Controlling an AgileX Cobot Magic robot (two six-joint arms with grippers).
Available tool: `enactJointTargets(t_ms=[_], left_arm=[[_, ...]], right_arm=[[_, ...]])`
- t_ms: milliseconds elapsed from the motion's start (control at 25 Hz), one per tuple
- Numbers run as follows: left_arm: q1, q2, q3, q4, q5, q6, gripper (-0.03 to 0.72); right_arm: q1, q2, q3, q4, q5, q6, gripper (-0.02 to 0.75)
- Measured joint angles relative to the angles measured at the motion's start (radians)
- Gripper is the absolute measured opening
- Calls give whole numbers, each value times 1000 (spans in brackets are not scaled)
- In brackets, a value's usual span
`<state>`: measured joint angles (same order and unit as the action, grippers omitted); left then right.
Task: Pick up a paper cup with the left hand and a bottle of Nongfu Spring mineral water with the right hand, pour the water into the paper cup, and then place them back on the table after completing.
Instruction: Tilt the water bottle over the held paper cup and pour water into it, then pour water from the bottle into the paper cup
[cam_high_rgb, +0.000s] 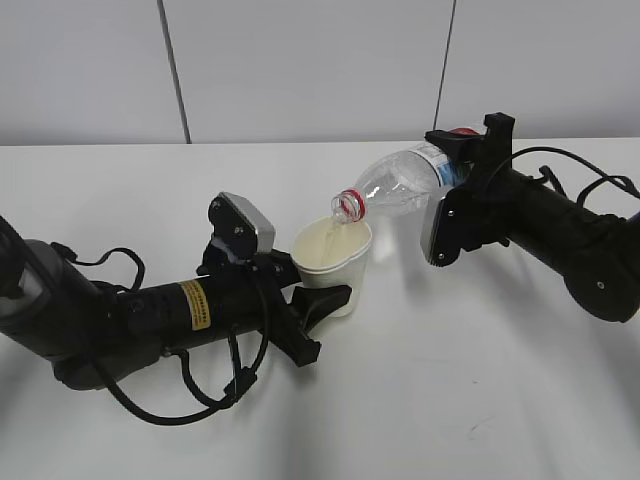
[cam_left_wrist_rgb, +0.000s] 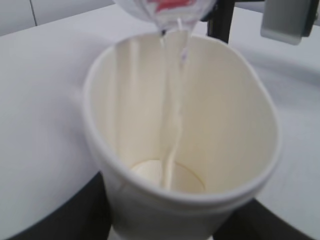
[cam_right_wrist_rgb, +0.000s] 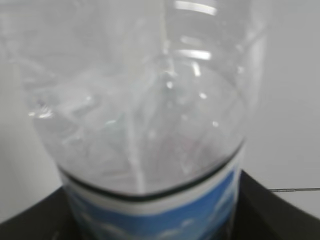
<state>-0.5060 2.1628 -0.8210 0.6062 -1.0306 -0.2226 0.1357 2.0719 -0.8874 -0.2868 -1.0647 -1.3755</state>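
Note:
My left gripper (cam_high_rgb: 325, 310) is shut on the white paper cup (cam_high_rgb: 333, 262) and holds it upright at the table's middle. In the left wrist view the cup (cam_left_wrist_rgb: 125, 125) fills the frame, squeezed oval, its cream inside open. My right gripper (cam_high_rgb: 462, 165) is shut on the clear Nongfu Spring bottle (cam_high_rgb: 400, 185), tipped mouth-down to the left with its red neck ring over the cup rim. A thin stream of water (cam_left_wrist_rgb: 172, 125) runs from the bottle mouth (cam_left_wrist_rgb: 172, 10) to the cup's bottom. In the right wrist view the bottle (cam_right_wrist_rgb: 140, 100) and its blue label fill the frame.
The white table (cam_high_rgb: 450, 400) spreads all round. The left arm (cam_high_rgb: 120, 320) with its yellow label lies across the left front. The right arm (cam_high_rgb: 570, 240) comes in from the right. A grey panelled wall stands behind.

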Motion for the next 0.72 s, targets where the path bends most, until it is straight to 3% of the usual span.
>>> enactJointTargets(t_ms=[720], left_arm=[[0,0,0,13,10,0,351]], right_arm=[[0,0,0,0,-20,-26,422]])
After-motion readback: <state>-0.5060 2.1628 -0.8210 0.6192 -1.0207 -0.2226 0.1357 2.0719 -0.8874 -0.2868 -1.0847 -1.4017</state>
